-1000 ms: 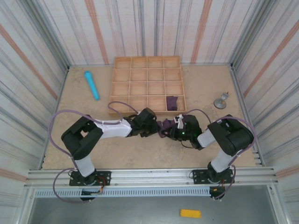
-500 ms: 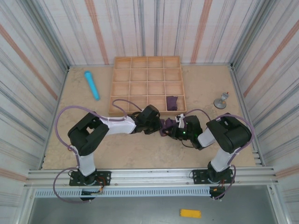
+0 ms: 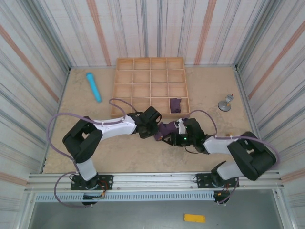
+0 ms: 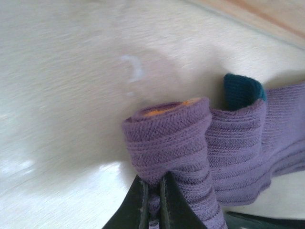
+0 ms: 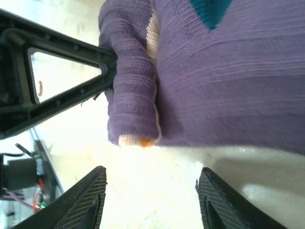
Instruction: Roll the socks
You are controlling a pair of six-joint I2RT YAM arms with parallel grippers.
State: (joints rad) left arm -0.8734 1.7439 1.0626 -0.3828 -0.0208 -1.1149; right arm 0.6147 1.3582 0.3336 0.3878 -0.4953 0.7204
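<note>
Purple is the colour I look for first, and I count two socks. The first sock (image 3: 165,129) lies on the table between my two arms, just in front of the near edge of the tray (image 3: 150,70). One end of it is rolled up tight, with a bit of orange showing at the end of the roll and a teal patch beside it. The second sock (image 3: 175,104) is a small bundle inside the tray, in the compartment at the near right corner.

I have two grippers. The left gripper (image 4: 152,194) is squeezed tight on the rolled end of the first sock, with the knit pinched between its dark fingers. The right gripper (image 5: 151,172) has its jaws well apart and holds nothing. The first sock lies just past its fingertips.

The tray is pale wood. I count four rows of four, so sixteen compartments.

There is one light blue cylinder (image 3: 93,87), lying near the far left corner of the table. There is one small grey metal thing (image 3: 225,103) by the right edge.

The table (image 3: 119,152) is light tan and a bit speckled. Striped walls in grey, white and orange stand on three sides. A metal rail (image 3: 152,180) runs along the near edge, where both arms are bolted on. One yellow thing (image 3: 194,218) lies on the grey floor below the rail.
</note>
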